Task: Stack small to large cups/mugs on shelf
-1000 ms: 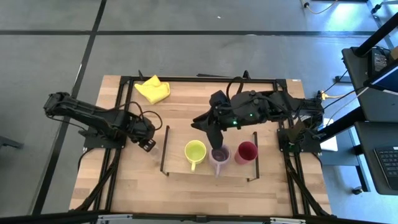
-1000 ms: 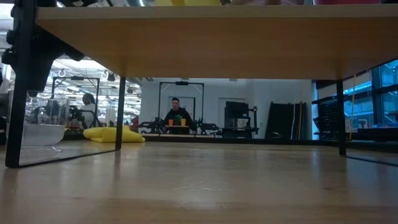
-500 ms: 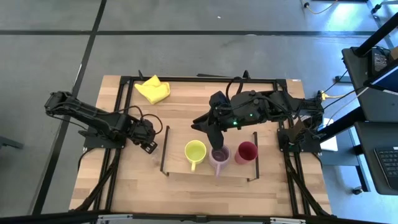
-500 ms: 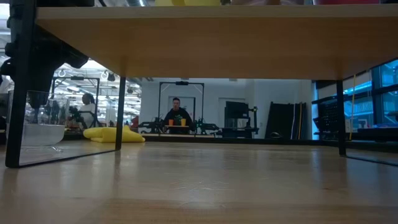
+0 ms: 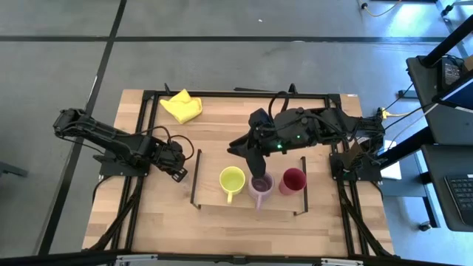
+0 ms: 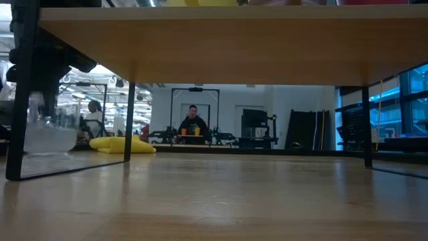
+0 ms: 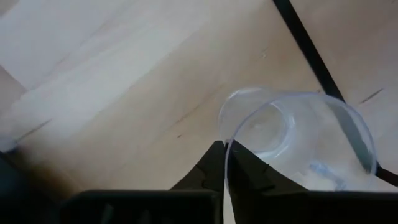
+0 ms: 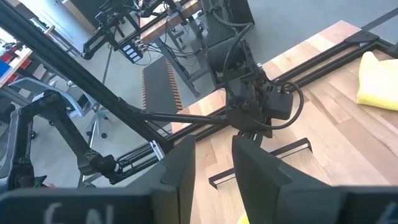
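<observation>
The shelf point(image 5: 284, 207) stands at the table's middle, and its board fills the top of the low view point(image 6: 214, 47). On it, in a row, are a yellow-green mug point(image 5: 232, 179), a purple mug point(image 5: 261, 185) and a red cup point(image 5: 293, 180). My left gripper point(image 5: 178, 172) is just left of the shelf's left frame, shut on the clear glass point(image 7: 298, 137), which shows blurred in the low view point(image 6: 50, 130). My right gripper point(image 5: 259, 174) hangs over the purple mug, open point(image 8: 211, 155), with nothing between its fingers. My left gripper pinches the glass's rim wall point(image 7: 227, 152) on the side nearest the wrist. One finger point(image 7: 249, 171) is inside the glass and the other point(image 7: 208, 171) outside. The fingers come from above, slanting down. Whether the glass's base still touches the table I cannot tell.
A yellow cloth point(image 5: 182, 106) lies at the table's far left. The shelf's thin black end frames point(image 5: 195, 177) point(image 5: 302, 185) stand at its two short ends. Beyond the table, a person point(image 6: 194, 124) is in the room.
My left gripper has shut on the glass's rim. The glass, which stood sharp on the table in the low view, now shows blurred and slightly shifted. My right gripper has kept its place over the purple mug.
</observation>
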Available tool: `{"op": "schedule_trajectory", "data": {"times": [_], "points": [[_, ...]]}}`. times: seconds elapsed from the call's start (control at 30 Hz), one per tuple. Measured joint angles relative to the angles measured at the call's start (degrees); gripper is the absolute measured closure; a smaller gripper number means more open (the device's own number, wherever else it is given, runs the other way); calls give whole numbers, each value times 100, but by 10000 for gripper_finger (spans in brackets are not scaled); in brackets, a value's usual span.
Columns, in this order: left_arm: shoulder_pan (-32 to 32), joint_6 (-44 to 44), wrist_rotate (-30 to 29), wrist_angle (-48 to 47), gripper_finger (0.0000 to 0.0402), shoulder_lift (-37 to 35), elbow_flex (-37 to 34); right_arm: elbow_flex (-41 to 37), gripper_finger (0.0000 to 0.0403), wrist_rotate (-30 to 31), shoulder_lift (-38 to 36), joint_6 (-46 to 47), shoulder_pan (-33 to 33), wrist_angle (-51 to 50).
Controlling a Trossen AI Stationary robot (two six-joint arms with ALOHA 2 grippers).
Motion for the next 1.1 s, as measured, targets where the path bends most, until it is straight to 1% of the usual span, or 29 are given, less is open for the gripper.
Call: {"op": "schedule_trajectory", "data": {"times": [0.33, 0.4, 0.47, 0.57, 0.7, 0.87, 0.97, 1.1], "points": [[2, 92, -111, -10, 399, -2, 7, 0, 295, 2, 0, 11, -11, -50], [0, 229, -105, -102, 399, 0, 115, 0, 295, 26, 0, 11, -32, -50], [1, 385, -109, -335, 400, 0, 379, 0, 295, 110, 0, 7, -67, -50], [0, 572, -316, -1041, 400, -2, 1000, 0, 295, 237, 0, -15, -141, -79], [2, 745, -520, -2031, 401, -2, 2034, 0, 295, 253, 2, -17, -285, -247], [0, 786, -537, -2719, 401, 58, 3310, 0, 295, 254, 2, -38, -408, -311], [-62, 1043, -650, -2988, 401, 318, 4174, -2, 295, 254, 4, -156, -454, -314], [-230, 1289, -993, -3456, 401, 941, 5449, -2, 295, 251, -2, -193, -519, -380]]}}
